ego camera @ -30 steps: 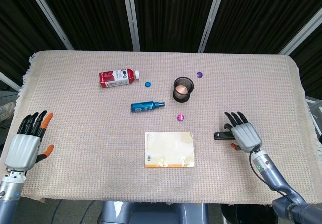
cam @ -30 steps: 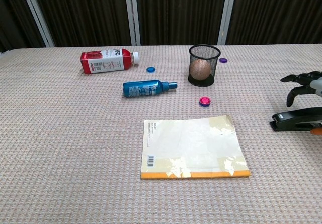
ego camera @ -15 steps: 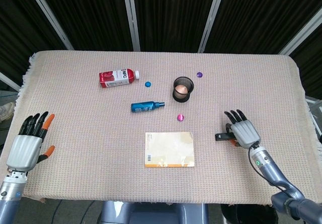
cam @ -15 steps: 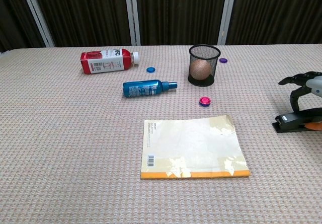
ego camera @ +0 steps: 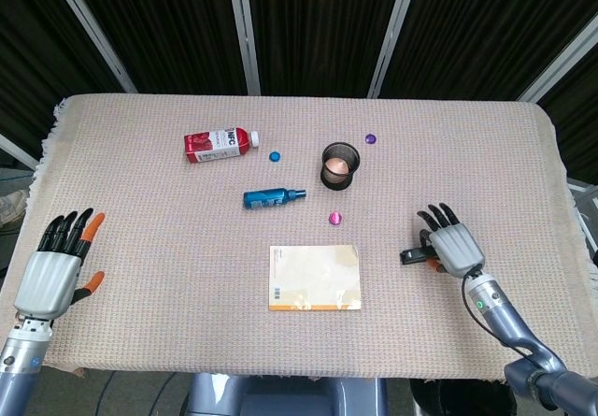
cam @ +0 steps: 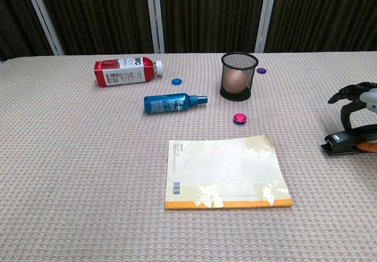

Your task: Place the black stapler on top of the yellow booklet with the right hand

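Observation:
The black stapler (ego camera: pixel 411 255) (cam: pixel 347 142) lies flat on the cloth, right of the yellow booklet (ego camera: pixel 315 277) (cam: pixel 224 171), which rests at the front middle. My right hand (ego camera: pixel 454 246) (cam: pixel 360 100) is closing on the stapler's right part, index finger curled down at its far side, the orange-tipped thumb at its near side. The stapler's right end is hidden under the hand. Fingers spread and holding nothing, my left hand (ego camera: pixel 54 274) is at the table's front left corner, outside the chest view.
A red bottle (ego camera: pixel 220 144) and a blue bottle (ego camera: pixel 273 196) lie behind the booklet. A black mesh cup (ego camera: pixel 338 164) with a ball inside stands behind it to the right. Small pink (ego camera: pixel 334 218), blue (ego camera: pixel 275 156) and purple (ego camera: pixel 370 139) caps lie scattered around.
The stapler has slid slightly to the right under my right hand, whose fingers have arched further down over it. My left hand has drifted a little toward the front.

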`<state>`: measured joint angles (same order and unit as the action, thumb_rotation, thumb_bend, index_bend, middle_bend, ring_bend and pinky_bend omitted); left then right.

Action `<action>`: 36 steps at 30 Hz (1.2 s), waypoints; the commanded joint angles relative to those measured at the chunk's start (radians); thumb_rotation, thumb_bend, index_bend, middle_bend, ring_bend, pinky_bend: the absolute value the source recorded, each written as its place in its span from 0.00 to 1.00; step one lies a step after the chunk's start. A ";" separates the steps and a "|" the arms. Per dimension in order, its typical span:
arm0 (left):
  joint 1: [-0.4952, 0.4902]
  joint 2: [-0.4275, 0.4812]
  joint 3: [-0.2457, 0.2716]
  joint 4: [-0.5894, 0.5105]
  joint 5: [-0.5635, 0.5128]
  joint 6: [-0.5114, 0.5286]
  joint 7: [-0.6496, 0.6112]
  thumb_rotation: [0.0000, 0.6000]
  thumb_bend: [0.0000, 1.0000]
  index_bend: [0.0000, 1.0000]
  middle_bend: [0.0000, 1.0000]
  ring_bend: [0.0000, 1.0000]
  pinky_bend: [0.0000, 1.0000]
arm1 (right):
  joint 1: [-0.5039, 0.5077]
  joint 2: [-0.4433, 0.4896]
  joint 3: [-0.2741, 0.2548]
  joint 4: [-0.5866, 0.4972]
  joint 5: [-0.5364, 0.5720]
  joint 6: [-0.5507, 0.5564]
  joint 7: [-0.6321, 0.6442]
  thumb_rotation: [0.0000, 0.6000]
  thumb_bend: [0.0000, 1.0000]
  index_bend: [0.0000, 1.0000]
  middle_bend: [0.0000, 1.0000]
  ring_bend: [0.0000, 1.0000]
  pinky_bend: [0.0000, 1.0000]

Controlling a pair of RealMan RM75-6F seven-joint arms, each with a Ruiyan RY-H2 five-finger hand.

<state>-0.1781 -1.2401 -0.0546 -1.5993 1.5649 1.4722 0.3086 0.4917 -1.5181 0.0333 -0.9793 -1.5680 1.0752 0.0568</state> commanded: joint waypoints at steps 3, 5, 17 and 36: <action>-0.008 0.009 0.002 0.003 0.011 -0.004 -0.024 1.00 0.25 0.00 0.00 0.00 0.08 | -0.035 0.049 0.003 -0.163 0.021 0.051 -0.160 1.00 0.36 0.61 0.12 0.00 0.00; -0.016 0.012 -0.001 0.006 0.010 -0.014 -0.036 1.00 0.25 0.00 0.00 0.00 0.08 | -0.052 0.061 0.005 -0.233 0.038 0.069 -0.225 1.00 0.36 0.61 0.12 0.00 0.00; -0.079 0.016 -0.029 0.034 -0.021 -0.100 -0.077 1.00 0.25 0.00 0.00 0.00 0.08 | -0.109 0.024 0.023 -0.496 0.124 0.145 -0.565 1.00 0.36 0.61 0.12 0.00 0.00; -0.113 0.014 -0.054 0.083 -0.088 -0.146 -0.142 1.00 0.26 0.00 0.00 0.00 0.08 | -0.058 -0.216 0.036 -0.547 0.151 0.123 -0.807 1.00 0.36 0.61 0.12 0.00 0.00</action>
<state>-0.2908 -1.2252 -0.1081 -1.5173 1.4784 1.3273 0.1668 0.4255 -1.7226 0.0655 -1.5284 -1.4212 1.2053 -0.7406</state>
